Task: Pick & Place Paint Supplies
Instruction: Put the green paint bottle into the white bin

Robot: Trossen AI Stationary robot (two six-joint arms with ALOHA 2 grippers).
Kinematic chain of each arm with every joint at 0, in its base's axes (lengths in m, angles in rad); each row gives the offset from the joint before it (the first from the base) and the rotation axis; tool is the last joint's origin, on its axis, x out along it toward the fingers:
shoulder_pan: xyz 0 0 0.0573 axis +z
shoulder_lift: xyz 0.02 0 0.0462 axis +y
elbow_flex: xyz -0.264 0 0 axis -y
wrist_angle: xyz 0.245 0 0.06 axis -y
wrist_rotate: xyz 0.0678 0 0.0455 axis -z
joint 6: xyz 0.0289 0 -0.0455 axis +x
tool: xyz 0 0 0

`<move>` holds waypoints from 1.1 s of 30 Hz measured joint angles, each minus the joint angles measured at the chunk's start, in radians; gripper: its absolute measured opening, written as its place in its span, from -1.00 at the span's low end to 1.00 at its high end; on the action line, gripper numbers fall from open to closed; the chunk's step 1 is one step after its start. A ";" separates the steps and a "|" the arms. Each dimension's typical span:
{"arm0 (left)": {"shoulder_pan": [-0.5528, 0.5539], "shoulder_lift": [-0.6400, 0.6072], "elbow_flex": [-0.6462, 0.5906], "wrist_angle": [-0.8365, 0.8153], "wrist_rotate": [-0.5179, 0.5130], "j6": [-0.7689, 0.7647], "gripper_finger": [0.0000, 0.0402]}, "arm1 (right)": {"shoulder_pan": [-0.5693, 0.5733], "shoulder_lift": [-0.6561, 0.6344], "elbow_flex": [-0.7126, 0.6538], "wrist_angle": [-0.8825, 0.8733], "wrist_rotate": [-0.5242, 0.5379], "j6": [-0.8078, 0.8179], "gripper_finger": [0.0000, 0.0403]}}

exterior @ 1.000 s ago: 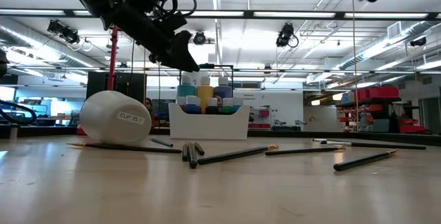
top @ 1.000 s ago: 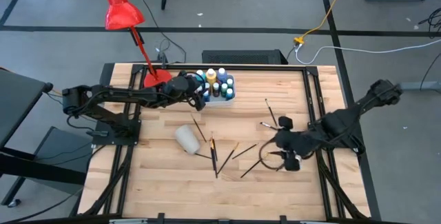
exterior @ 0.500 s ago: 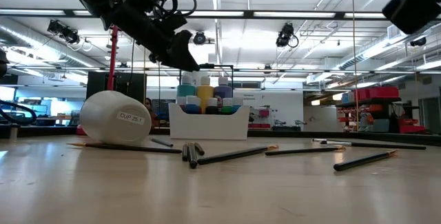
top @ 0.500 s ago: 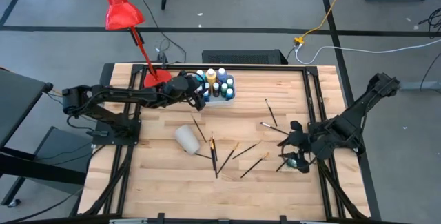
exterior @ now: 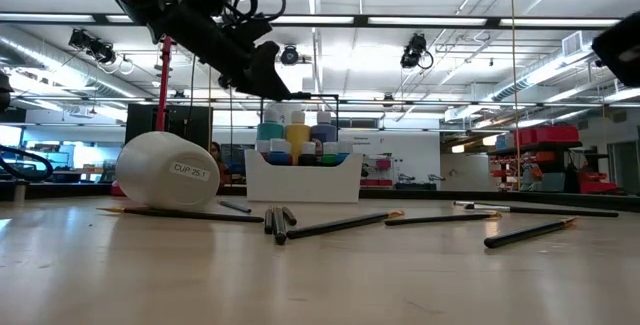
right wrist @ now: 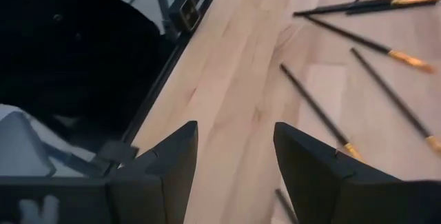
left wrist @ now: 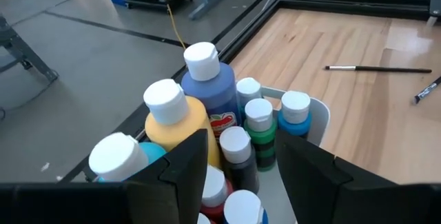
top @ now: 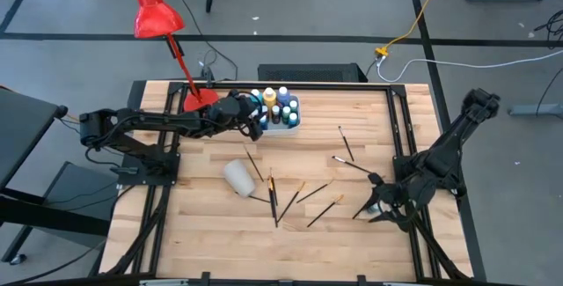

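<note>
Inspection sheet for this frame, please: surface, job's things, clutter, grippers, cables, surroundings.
Surface: wooden table, bare planks towards the front.
Job's things: paint bottles stand upright in a white holder at the back; paintbrushes lie scattered flat across the middle.
Clutter: white cup on its side beside the brushes; red lamp at the back left corner.
Grippers: left gripper open, hovering at the holder over the bottles, holding nothing; right gripper open and empty, near the table's right edge.
Cables: yellow cable and white cable on the floor behind the table.
Surroundings: open workshop hall with ceiling lights; no person clearly seen.
</note>
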 joint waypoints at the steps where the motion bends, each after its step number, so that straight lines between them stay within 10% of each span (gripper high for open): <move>1: 0.000 0.000 0.000 0.003 0.000 0.009 -0.12 | 0.010 0.000 -0.016 0.018 0.001 0.003 -0.03; 25: 0.000 0.000 0.000 0.171 0.056 0.008 -0.12 | 0.194 0.000 -0.117 0.043 0.295 -0.265 -0.03; 33: -0.001 0.000 0.000 0.171 0.111 0.008 -0.12 | 0.235 0.001 -0.118 -0.054 0.298 -0.135 -0.03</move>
